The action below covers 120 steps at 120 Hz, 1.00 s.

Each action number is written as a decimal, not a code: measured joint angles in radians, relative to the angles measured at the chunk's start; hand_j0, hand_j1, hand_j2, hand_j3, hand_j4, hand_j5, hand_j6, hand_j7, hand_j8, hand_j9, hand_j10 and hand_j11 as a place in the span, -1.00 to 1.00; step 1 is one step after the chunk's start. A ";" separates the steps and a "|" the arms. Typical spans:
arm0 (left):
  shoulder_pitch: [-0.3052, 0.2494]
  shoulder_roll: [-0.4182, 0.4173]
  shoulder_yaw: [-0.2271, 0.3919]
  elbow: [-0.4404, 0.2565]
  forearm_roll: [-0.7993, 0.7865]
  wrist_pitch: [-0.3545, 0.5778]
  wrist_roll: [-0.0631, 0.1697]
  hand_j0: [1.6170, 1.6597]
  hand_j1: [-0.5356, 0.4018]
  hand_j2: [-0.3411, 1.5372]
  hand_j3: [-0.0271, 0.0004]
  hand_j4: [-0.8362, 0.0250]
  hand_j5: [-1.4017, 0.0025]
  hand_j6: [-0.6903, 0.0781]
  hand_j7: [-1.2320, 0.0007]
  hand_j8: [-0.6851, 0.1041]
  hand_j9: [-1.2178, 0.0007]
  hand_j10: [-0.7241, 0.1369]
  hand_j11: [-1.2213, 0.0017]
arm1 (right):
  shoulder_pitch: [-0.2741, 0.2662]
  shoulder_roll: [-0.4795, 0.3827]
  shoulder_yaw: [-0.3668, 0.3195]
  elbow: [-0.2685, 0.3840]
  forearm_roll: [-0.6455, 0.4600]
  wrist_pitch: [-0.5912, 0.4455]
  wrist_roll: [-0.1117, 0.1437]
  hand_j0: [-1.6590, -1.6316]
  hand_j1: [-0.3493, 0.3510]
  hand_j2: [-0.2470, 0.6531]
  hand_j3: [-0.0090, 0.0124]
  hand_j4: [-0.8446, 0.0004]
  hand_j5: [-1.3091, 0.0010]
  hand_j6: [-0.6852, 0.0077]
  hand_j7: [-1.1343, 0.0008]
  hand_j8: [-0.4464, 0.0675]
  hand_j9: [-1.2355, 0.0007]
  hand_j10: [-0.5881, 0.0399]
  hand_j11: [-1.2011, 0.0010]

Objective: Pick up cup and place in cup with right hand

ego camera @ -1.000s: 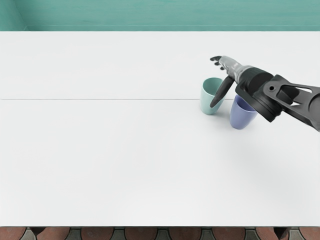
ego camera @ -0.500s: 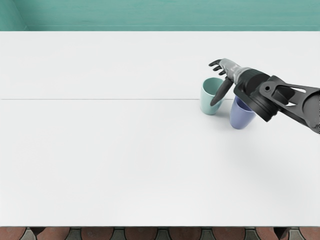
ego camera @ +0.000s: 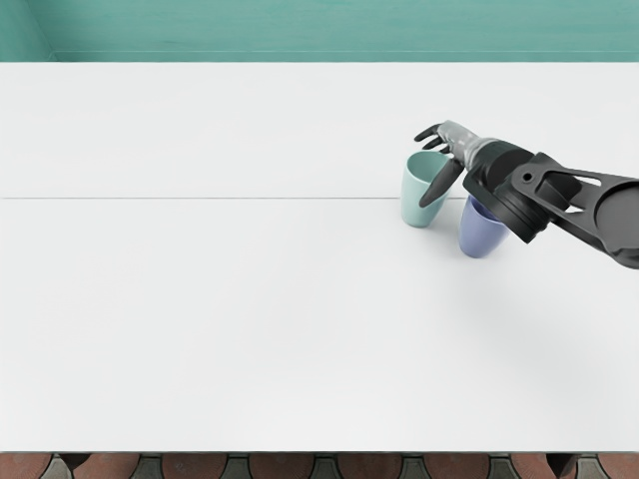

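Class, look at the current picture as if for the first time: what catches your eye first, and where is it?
The dark and silver right hand stands out first, reaching in from the right edge and partly covering the pale green cup. Next comes the blue-purple cup, just to the green one's lower right in the picture, partly hidden by the arm. Both stand out against the broad white table.

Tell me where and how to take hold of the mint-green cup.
Probably best grip the mint-green cup around its outer wall, below the rim, coming from the picture's right over the purple cup: it stands upright, its wall is round, and no handle shows.
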State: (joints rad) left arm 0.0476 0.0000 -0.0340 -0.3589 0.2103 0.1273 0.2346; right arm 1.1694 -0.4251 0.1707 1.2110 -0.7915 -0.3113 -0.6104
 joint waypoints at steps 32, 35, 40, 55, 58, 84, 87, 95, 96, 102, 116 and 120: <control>0.000 0.000 0.000 0.000 0.000 0.000 0.000 0.92 0.89 -0.64 0.97 0.94 1.00 0.80 1.00 0.74 1.00 0.68 1.00 | 0.007 -0.001 0.000 -0.001 0.001 0.034 0.000 -0.91 0.15 -0.52 -0.16 0.22 0.34 0.02 0.24 -0.54 0.30 -0.17 0.28; 0.000 0.000 0.000 0.000 0.000 0.000 0.000 0.92 0.89 -0.64 0.97 0.94 1.00 0.80 1.00 0.74 1.00 0.68 1.00 | 0.007 -0.001 0.000 -0.001 0.001 0.037 -0.001 -0.91 0.16 -0.53 -0.16 0.21 0.33 0.01 0.24 -0.56 0.29 -0.18 0.27; 0.000 0.000 0.000 0.000 0.000 0.000 0.000 0.92 0.89 -0.64 0.97 0.94 1.00 0.80 1.00 0.74 1.00 0.68 1.00 | 0.008 -0.001 0.000 -0.001 0.001 0.042 -0.001 -0.90 0.16 -0.53 -0.16 0.20 0.32 -0.01 0.22 -0.58 0.28 -0.21 0.26; 0.000 0.000 0.000 0.000 0.000 0.000 0.000 0.92 0.89 -0.64 0.97 0.94 1.00 0.80 1.00 0.74 1.00 0.68 1.00 | 0.008 -0.002 0.000 -0.001 0.001 0.048 0.000 -0.89 0.19 -0.47 -0.16 0.13 0.28 -0.08 0.17 -0.64 0.23 -0.29 0.21; 0.000 0.000 0.000 0.000 0.000 0.000 0.000 0.92 0.89 -0.64 0.97 0.94 1.00 0.80 1.00 0.74 1.00 0.68 1.00 | 0.008 -0.002 0.000 -0.001 0.001 0.048 0.000 -0.87 0.18 -0.47 -0.17 0.12 0.27 -0.06 0.15 -0.64 0.22 -0.31 0.19; 0.000 0.000 0.000 0.000 0.000 0.000 0.000 0.92 0.89 -0.64 0.97 0.94 1.00 0.80 1.00 0.74 1.00 0.68 1.00 | 0.009 -0.002 0.003 -0.001 0.004 0.052 -0.001 -0.82 0.24 -0.43 -0.15 0.03 0.18 -0.01 0.06 -0.47 0.13 -0.36 0.10; 0.000 0.000 0.000 0.000 0.000 0.000 0.000 0.92 0.89 -0.64 0.97 0.94 1.00 0.80 1.00 0.74 1.00 0.68 1.00 | 0.010 -0.002 0.004 -0.001 0.004 0.052 -0.001 -0.82 0.25 -0.43 -0.15 0.03 0.17 0.01 0.05 -0.46 0.12 -0.35 0.10; 0.000 0.000 0.000 0.000 0.000 0.000 0.000 0.92 0.89 -0.64 0.97 0.94 1.00 0.80 1.00 0.74 1.00 0.68 1.00 | 0.014 -0.002 0.008 0.000 0.005 0.053 -0.001 -0.82 0.26 -0.43 -0.13 0.02 0.16 0.02 0.04 -0.43 0.11 -0.33 0.08; 0.000 0.000 0.000 0.000 0.000 0.000 0.000 0.92 0.89 -0.64 0.97 0.94 1.00 0.80 1.00 0.74 1.00 0.68 1.00 | 0.016 -0.002 0.009 0.001 0.005 0.054 -0.001 -0.82 0.26 -0.44 -0.14 0.02 0.16 0.03 0.04 -0.43 0.11 -0.33 0.08; 0.000 0.000 0.000 0.000 0.000 0.000 0.000 0.92 0.89 -0.64 0.97 0.94 1.00 0.80 1.00 0.74 1.00 0.68 1.00 | 0.025 -0.003 0.011 0.003 0.006 0.064 -0.001 -0.81 0.25 -0.45 -0.16 0.02 0.15 0.03 0.04 -0.42 0.11 -0.31 0.08; 0.000 0.000 0.000 0.000 0.000 0.000 0.000 0.92 0.89 -0.64 0.97 0.94 1.00 0.80 1.00 0.74 1.00 0.68 1.00 | 0.070 -0.021 0.015 0.006 0.048 0.142 -0.001 -0.84 0.26 -0.43 -0.15 0.02 0.16 0.03 0.04 -0.41 0.11 -0.32 0.08; 0.000 0.000 0.000 0.000 0.000 0.000 0.000 0.92 0.89 -0.64 0.97 0.94 1.00 0.80 1.00 0.74 1.00 0.68 1.00 | 0.086 -0.032 0.016 0.006 0.061 0.174 0.000 -0.83 0.24 -0.45 -0.14 0.02 0.15 0.03 0.04 -0.43 0.11 -0.33 0.08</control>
State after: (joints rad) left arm 0.0476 0.0000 -0.0338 -0.3588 0.2103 0.1273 0.2347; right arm 1.2555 -0.4569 0.1868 1.2173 -0.7309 -0.1368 -0.6108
